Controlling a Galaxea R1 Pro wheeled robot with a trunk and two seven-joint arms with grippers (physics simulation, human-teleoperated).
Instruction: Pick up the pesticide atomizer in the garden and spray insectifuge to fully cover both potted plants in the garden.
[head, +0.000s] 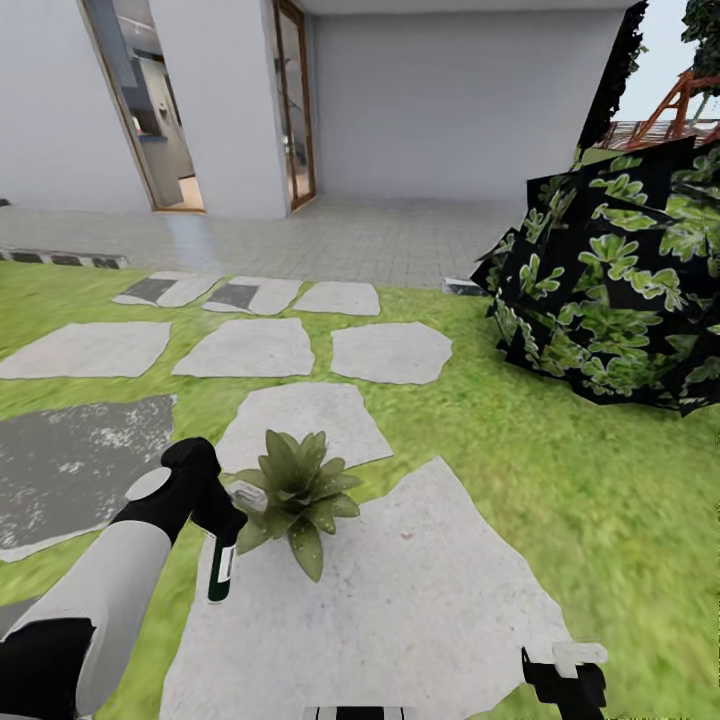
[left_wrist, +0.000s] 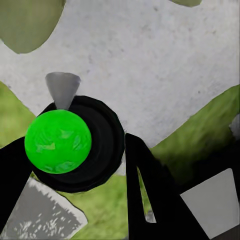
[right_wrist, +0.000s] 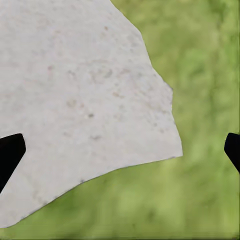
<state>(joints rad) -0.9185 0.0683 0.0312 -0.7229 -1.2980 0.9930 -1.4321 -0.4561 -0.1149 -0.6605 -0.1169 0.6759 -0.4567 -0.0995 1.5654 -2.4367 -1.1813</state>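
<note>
My left gripper (head: 216, 522) is shut on the pesticide atomizer (head: 221, 570), whose dark green-black body hangs below the hand. Its grey nozzle points at a potted plant (head: 297, 495), almost touching the leaves. That plant is a low green rosette standing at the far edge of a large grey stepping stone (head: 420, 610). In the left wrist view the atomizer (left_wrist: 105, 142) is a dark round body with a bright green ball on it and a grey nozzle, between black fingers (left_wrist: 145, 195). The second potted plant is out of view. My right gripper (head: 562, 668) is open over the stone's edge (right_wrist: 85, 100).
A big dark striped-leaf shrub (head: 610, 290) stands on the lawn at the right. More stepping stones (head: 390, 352) lead towards a tiled terrace and the house wall with a glass door (head: 295, 110). A darker grey slab (head: 70, 460) lies to the left.
</note>
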